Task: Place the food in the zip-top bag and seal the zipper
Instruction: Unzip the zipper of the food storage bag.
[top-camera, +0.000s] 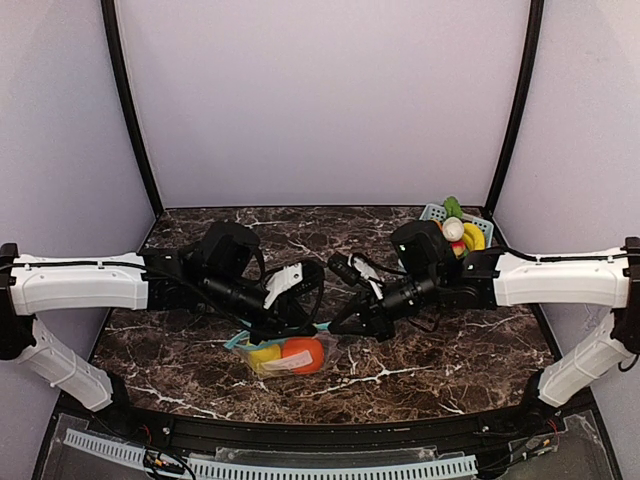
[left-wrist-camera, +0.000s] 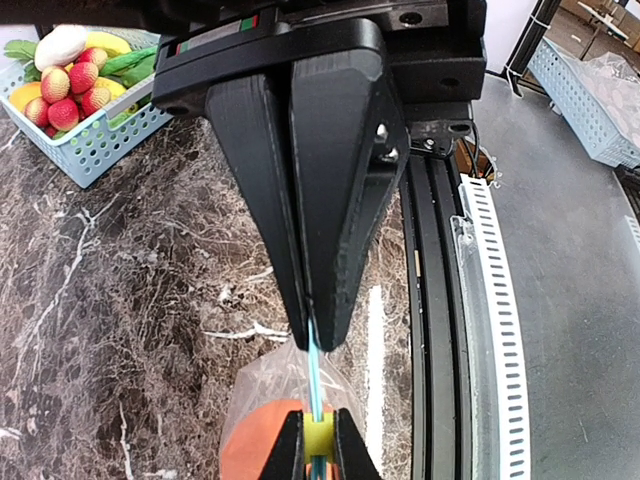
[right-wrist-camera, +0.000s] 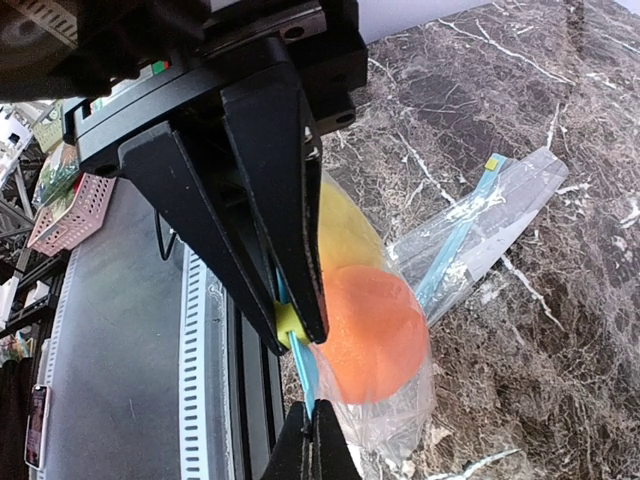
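Left claw (left-wrist-camera: 312, 338) clamps the zipper's slider, right claw (right-wrist-camera: 300, 340) the zipper's end; yellow oblong (right-wrist-camera: 345, 235) mostly hidden, probably bagged.

You have one zip-top bag (right-wrist-camera: 500, 215) with two pieces inside — one yellow oblong (right-wrist-camera: 345, 235), one orange-red ball (right-wrist-camera: 370, 335) — plus one flat, empty zip-top bag and one basket (left-wrist-camera: 95, 145), its heap uncountable.

Another flat, empty zip-top bag beside the filled bag; basket (top-camera: 432, 212) far right.
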